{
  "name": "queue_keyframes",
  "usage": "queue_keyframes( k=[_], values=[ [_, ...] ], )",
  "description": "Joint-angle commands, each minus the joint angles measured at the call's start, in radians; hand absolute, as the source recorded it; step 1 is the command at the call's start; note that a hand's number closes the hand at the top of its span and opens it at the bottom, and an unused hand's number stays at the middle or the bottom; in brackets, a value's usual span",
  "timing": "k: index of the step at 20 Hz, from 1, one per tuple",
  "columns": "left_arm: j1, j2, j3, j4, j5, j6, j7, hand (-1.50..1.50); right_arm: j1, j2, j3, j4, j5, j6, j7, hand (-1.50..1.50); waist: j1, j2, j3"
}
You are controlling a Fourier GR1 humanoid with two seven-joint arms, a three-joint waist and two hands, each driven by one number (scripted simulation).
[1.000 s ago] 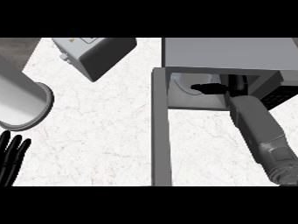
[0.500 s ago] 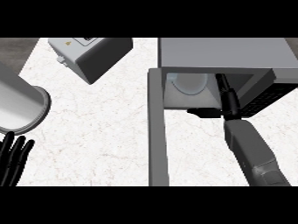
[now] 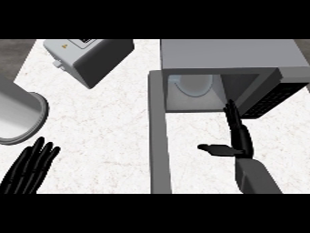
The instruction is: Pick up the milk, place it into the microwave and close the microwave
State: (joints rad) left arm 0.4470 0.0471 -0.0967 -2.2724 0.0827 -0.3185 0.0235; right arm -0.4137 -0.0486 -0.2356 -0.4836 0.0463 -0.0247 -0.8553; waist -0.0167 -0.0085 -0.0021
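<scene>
My right hand, fingers spread, holds nothing before the open grey box-shaped microwave; closing its door comes next.

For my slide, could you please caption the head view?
Right hand open before the open microwave; left hand resting open.

Milk not discernible inside microwave; large cylinder cut by left edge; door cropped below.

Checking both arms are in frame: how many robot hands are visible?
2. The left hand rests open at the lower left; the right hand, fingers straight, is before the open microwave.
</scene>
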Motion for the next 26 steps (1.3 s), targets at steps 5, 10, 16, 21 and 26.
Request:
queue_keyframes(
  k=[5,10,16,21,26],
  values=[
    [-0.073,0.049,-0.055,0.038,-0.059,-0.066,0.009,1.5,0.306,0.046,0.084,-0.23,-0.042,0.123,-0.072,-1.5,0.004,0.004,0.001],
    [-0.209,-0.023,-0.154,0.16,-0.106,-0.025,0.065,1.5,0.431,-0.005,0.083,-0.381,-0.072,0.206,-0.063,-1.5,0.005,0.008,0.002],
    [-0.293,0.011,-0.147,0.233,-0.094,-0.083,0.069,1.5,0.606,-0.014,0.12,-0.564,-0.093,0.256,-0.043,-1.5,0.01,0.008,0.002],
    [-0.424,-0.016,-0.242,0.408,-0.185,-0.106,0.077,1.5,0.691,-0.062,0.112,-0.686,-0.126,0.303,0.015,-1.5,0.002,0.009,0.002],
    [-0.461,-0.046,-0.35,0.529,-0.217,-0.112,0.087,1.5,0.814,-0.057,0.132,-0.826,-0.126,0.295,0.001,-1.5,0.0,0.009,0.001]
  ],
)
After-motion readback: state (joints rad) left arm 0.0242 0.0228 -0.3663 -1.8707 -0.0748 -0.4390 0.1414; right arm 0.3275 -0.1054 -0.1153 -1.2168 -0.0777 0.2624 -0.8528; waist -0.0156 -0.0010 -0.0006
